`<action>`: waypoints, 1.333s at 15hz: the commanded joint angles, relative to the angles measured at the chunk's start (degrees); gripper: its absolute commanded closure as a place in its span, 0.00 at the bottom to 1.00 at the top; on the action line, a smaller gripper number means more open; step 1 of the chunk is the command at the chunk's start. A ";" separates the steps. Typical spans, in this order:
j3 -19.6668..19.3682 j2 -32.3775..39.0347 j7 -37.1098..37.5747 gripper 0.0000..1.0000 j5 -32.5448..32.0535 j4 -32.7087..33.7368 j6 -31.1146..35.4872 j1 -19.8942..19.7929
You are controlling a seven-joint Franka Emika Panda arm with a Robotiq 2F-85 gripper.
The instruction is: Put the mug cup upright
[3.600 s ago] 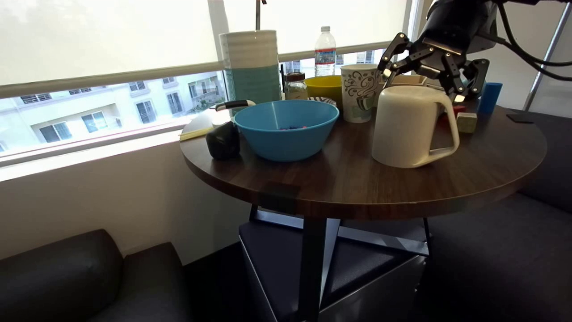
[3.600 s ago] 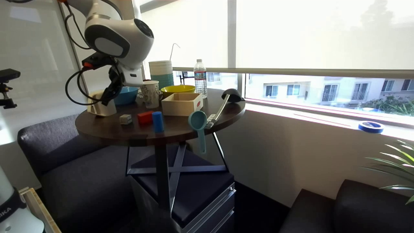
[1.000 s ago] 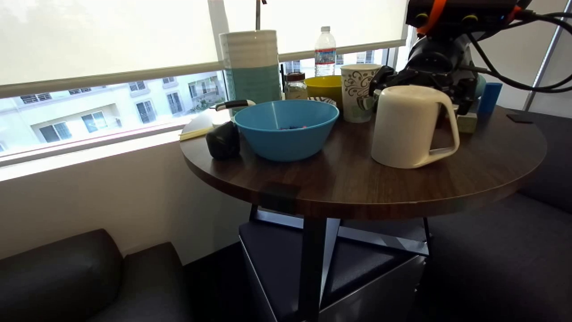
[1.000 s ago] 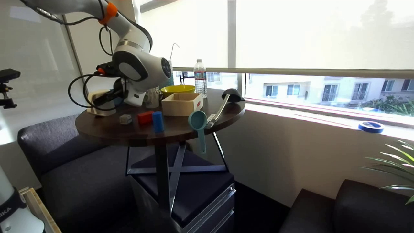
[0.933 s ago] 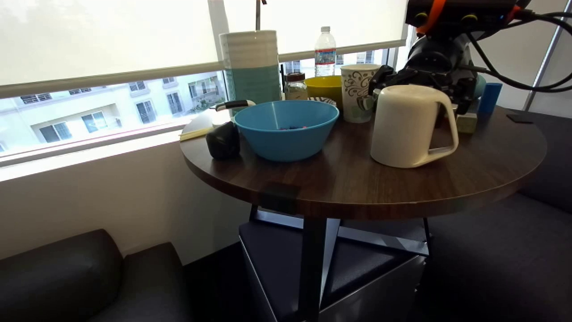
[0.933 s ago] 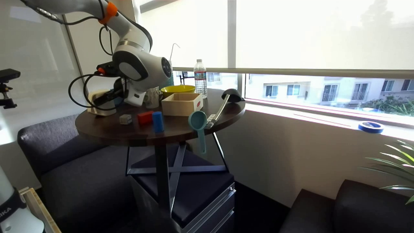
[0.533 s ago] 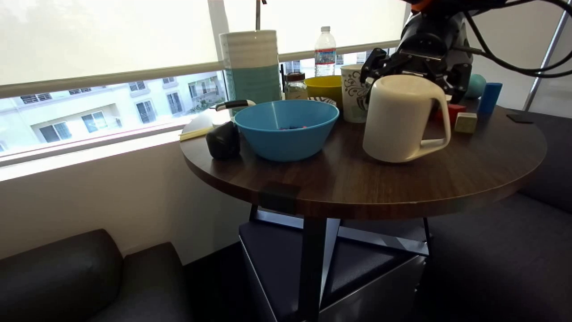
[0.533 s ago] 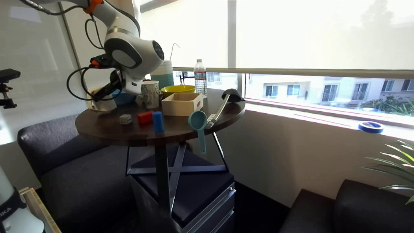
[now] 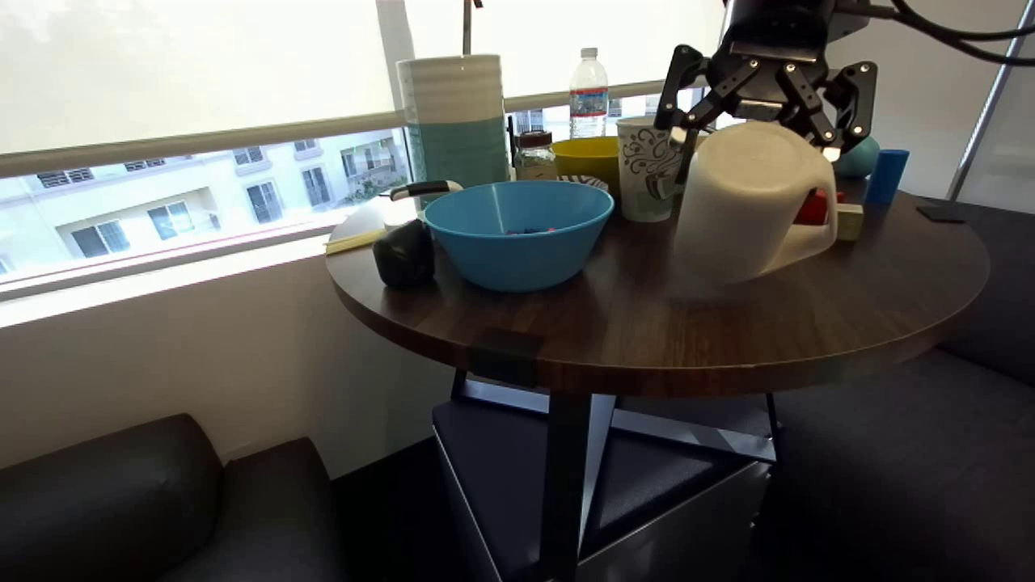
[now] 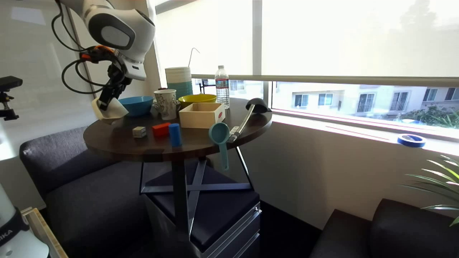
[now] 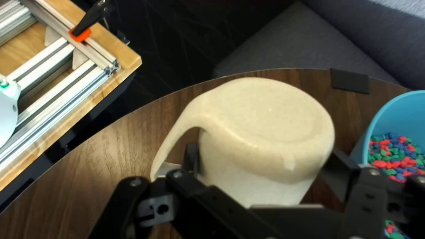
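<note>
The mug cup (image 9: 740, 206), large and plain cream-beige, is bottom up and tilted, its flat base turned toward the camera in an exterior view. My gripper (image 11: 267, 162) is shut on its body in the wrist view, with one finger (image 11: 191, 157) passing between the handle (image 11: 176, 132) and the wall, the opposite finger (image 11: 342, 169) against the far side. The mug's mouth points down and is hidden. In an exterior view the mug cup (image 10: 115, 109) hangs at a slant from the gripper over the table, its lower rim close to the top; a small contact cannot be ruled out.
A blue bowl (image 9: 517, 242) with colored pebbles stands beside the mug. A patterned paper cup (image 9: 645, 166) and yellow bowl (image 10: 197, 99) are behind. A grey cube (image 10: 139, 132), red block (image 10: 161, 130), blue cylinder (image 10: 175, 134) and wooden box (image 10: 198, 118) share the round table (image 9: 614, 339).
A second ago the mug stood upside down, flat on the table, with the gripper low around it. Since then the gripper has risen and tipped, and the mug has lifted and tilted with it.
</note>
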 commanded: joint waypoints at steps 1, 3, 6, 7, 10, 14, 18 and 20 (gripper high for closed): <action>2.70 -5.26 3.81 0.35 -7.74 -1.84 4.30 0.59; 3.98 -6.26 5.57 0.35 -11.14 -2.92 8.84 0.39; 6.07 -7.39 8.59 0.35 -17.11 -5.36 16.25 0.31; 6.69 -7.65 9.93 0.35 -19.03 -6.17 18.22 0.30; 8.31 -8.36 14.76 0.35 -24.12 -8.10 22.13 0.20; 8.86 -8.53 18.38 0.35 -26.84 -9.23 22.18 1.04; 8.37 -8.33 17.75 0.35 -25.46 -9.23 21.09 2.74; 8.23 -8.33 17.58 0.03 -25.42 -9.20 21.04 3.19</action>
